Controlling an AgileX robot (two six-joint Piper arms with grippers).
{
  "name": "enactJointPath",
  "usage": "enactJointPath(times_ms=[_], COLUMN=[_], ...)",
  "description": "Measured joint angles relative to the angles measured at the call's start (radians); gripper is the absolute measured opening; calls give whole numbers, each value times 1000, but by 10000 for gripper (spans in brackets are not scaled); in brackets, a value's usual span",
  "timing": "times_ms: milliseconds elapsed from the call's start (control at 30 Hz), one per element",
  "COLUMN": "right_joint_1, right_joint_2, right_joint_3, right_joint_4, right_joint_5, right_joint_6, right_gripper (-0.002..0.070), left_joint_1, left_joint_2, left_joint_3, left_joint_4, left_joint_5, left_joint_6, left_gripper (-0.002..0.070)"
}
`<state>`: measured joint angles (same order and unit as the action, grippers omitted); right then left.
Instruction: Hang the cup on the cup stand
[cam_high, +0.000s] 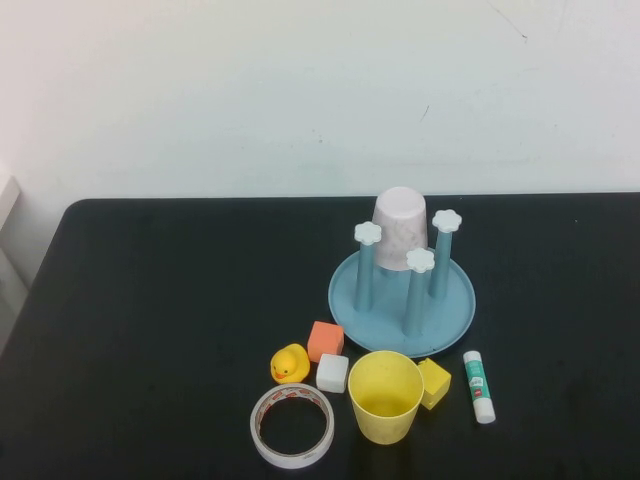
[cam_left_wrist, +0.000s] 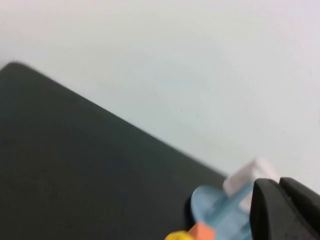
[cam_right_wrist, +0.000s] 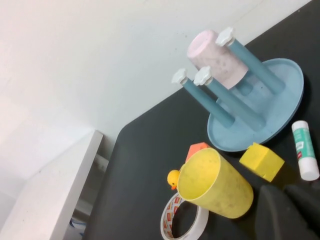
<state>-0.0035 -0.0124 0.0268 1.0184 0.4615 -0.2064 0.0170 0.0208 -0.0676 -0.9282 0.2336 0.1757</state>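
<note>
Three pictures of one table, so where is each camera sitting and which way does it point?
High view: raised on the robot's side, angled down at the table; cup stand, yellow cup; no arm shows.
Left wrist view: on the left arm, low over the table toward the wall; left gripper, shut, at the corner.
Right wrist view: on the right arm, above the cup; right gripper shut.
All three share the stand.

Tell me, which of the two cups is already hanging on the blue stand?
The pale pink cup, upside down over a rear peg of the cup stand. The yellow cup stands upright on the table.
</note>
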Motion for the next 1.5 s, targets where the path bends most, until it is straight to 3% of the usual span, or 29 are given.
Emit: enactJointPath(times_ms=[233,567,733,933,1167,1267,1433,1500], right_joint_1=[0,0,0,0,0,0,0,0], right_joint_2=[0,0,0,0,0,0,0,0], right_joint_3=[0,0,0,0,0,0,0,0], right_joint_4=[28,76,60,55,54,53,51,51], right_joint_5=[-28,-39,-21,-21,-13,6,37,49], right_joint_6=[-9,-46,-113,-152,-167,-169,-169,-169], right_gripper=[10,10,10,10,10,10,10,10], left_joint_1=[0,-35,-172,-409,-612,-667,-714,-714], left_joint_2=[266,758,1016,1286,1534,1646,1831,1900], left_joint_3=[-237,-551,-726,-897,-1127,-1237,-1401,-1452], left_joint_4=[151,232,390,667,841,852,854,850], left_joint_5=[214,480,535,546,593,668,742,742], left_joint_6=[213,524,504,337,165,150,36,-15], left_gripper=[-1,-1,-1,-1,2,78,395,478])
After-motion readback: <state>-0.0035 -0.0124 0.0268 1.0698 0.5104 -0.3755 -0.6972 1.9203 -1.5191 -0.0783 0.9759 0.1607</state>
